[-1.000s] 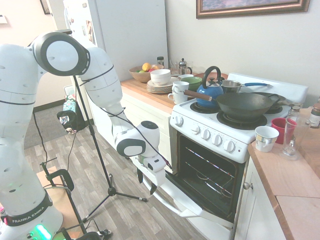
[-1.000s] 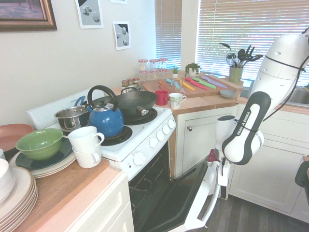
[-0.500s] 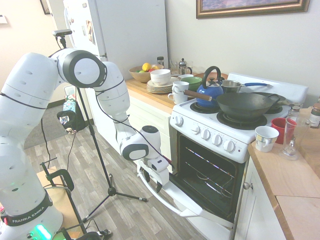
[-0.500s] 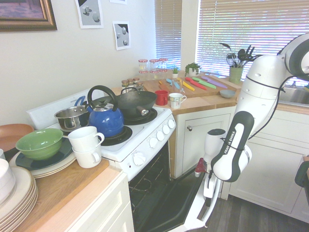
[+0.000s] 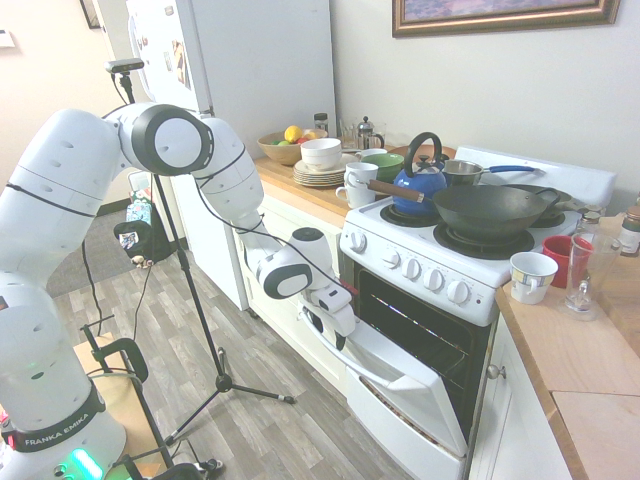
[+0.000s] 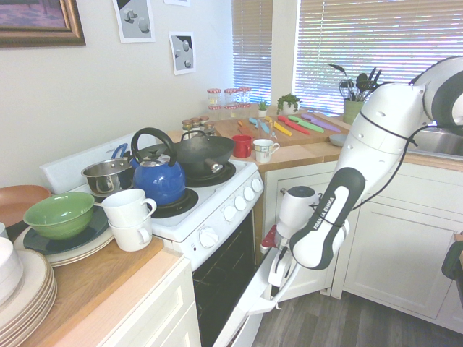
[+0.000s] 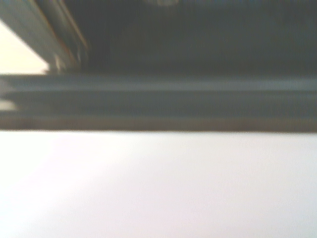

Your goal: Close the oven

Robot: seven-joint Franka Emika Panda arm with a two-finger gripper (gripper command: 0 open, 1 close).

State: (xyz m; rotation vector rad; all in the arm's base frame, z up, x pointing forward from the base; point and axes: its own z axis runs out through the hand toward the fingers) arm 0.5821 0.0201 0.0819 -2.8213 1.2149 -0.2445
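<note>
Pincer (image 5: 338, 318), aperture indeterminate, against handle (image 5: 352, 357) of oven (image 5: 440, 300) door (image 5: 405, 385), half-raised. Closing stroke underway; next: push toward 2 o'clock until shut.

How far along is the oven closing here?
Partly done: the oven door stands tilted about halfway up, the dark cavity still showing above it. The gripper is at the door's bar handle near its top edge. Left: swing it fully shut against the oven.
</note>
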